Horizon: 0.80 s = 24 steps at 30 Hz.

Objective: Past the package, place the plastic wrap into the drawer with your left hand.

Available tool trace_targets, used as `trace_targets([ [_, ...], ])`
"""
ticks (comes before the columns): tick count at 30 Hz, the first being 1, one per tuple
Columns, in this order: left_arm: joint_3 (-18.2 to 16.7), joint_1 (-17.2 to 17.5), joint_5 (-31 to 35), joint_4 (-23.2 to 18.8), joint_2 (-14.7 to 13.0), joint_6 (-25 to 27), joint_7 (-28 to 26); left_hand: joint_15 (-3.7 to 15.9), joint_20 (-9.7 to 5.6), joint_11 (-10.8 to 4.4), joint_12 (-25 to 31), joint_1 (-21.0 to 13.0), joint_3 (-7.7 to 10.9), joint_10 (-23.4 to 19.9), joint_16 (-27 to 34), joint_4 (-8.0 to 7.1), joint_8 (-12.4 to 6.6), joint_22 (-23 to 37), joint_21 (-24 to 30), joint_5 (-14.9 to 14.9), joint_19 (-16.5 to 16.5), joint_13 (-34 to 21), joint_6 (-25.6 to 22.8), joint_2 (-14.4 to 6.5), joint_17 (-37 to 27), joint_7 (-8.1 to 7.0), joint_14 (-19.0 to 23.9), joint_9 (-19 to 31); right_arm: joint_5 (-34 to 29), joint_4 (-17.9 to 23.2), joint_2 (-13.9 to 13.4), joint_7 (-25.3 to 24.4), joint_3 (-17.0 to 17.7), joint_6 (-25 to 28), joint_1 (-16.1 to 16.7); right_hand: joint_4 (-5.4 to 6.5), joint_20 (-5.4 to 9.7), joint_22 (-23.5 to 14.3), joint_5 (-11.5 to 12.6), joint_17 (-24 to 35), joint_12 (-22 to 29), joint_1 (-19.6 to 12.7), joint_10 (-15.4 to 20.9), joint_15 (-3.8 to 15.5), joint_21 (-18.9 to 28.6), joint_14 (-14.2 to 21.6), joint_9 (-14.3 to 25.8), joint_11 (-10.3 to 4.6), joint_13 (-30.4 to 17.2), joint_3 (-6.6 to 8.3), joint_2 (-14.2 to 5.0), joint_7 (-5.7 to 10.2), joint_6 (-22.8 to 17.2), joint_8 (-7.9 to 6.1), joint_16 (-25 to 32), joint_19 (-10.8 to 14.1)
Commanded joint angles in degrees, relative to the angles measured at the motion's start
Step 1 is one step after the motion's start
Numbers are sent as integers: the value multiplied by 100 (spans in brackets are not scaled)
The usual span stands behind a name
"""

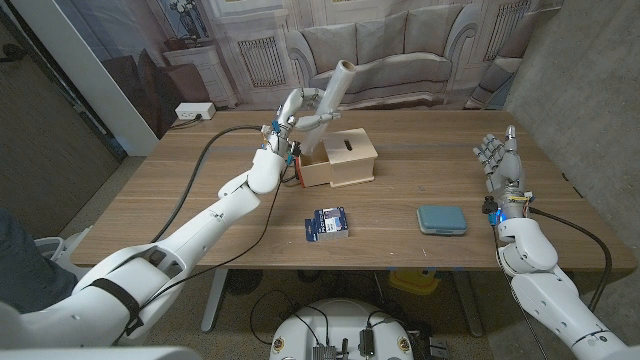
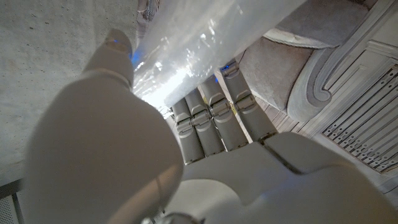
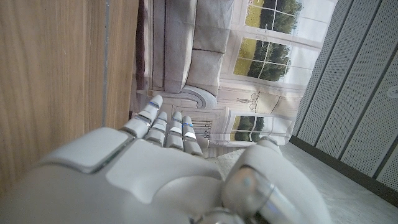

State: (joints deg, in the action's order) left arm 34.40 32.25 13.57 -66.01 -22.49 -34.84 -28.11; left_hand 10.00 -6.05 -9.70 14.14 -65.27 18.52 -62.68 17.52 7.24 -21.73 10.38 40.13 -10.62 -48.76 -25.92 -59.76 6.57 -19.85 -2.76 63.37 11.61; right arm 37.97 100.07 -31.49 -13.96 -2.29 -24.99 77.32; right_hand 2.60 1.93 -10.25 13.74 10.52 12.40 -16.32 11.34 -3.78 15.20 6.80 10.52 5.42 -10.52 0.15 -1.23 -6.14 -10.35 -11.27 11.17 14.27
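Bench carries the wooden drawer box at 12 o'clock, package nearer centre. Left hand grips the plastic wrap roll, tilted, raised just above the box's left side. Transport looks done; next is lowering it into the drawer. Drawer opening is visible beside the hand. Right hand holds nothing, fingers upright, at 3 o'clock.

The head camera looks down over the table; both wrist cameras look closely along their robot hands.
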Motion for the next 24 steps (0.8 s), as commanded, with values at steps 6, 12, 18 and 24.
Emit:
trace_targets([
  [6,285,-398,-185,988,264,-540,47,328,-109,49,-19,-1062,13,-3,-24,-31,-186,19,38,22,49,-36,-261,-1045,-40,77,113,9,-78,38,25,-62,-6,11,7,15,-6,-19,-36,16,-9,-24,56,7,-8,45,24,15,-20,-31,-34,4,-64,4,-32,65],
  [12,356,-462,-222,1190,338,-620,64,329,-108,58,-33,-1068,15,15,-33,-31,-187,17,45,22,62,-55,-263,-1046,-54,81,97,8,-71,31,34,-56,-4,5,11,13,-8,-19,-37,16,-11,-25,51,3,-19,44,24,20,-20,-35,-36,4,-59,6,-33,65],
  [18,388,-464,-251,1218,345,-542,78,327,-100,52,-42,-1075,17,3,-43,-31,-179,16,53,22,81,-73,-244,-1049,-71,88,79,6,-63,23,39,-54,5,-1,22,12,-8,-20,-37,16,-9,-26,59,7,-27,42,24,20,-20,-39,-38,4,-63,5,-34,71],
  [24,418,-450,-231,1180,323,-505,62,329,-91,78,-53,-1085,19,12,-61,-28,-176,14,56,22,109,-92,-236,-1048,-86,97,43,6,-38,12,43,-38,18,-9,37,10,-5,-20,-37,16,-11,-27,54,1,-37,39,24,26,-20,-43,-40,5,-65,5,-36,75],
])
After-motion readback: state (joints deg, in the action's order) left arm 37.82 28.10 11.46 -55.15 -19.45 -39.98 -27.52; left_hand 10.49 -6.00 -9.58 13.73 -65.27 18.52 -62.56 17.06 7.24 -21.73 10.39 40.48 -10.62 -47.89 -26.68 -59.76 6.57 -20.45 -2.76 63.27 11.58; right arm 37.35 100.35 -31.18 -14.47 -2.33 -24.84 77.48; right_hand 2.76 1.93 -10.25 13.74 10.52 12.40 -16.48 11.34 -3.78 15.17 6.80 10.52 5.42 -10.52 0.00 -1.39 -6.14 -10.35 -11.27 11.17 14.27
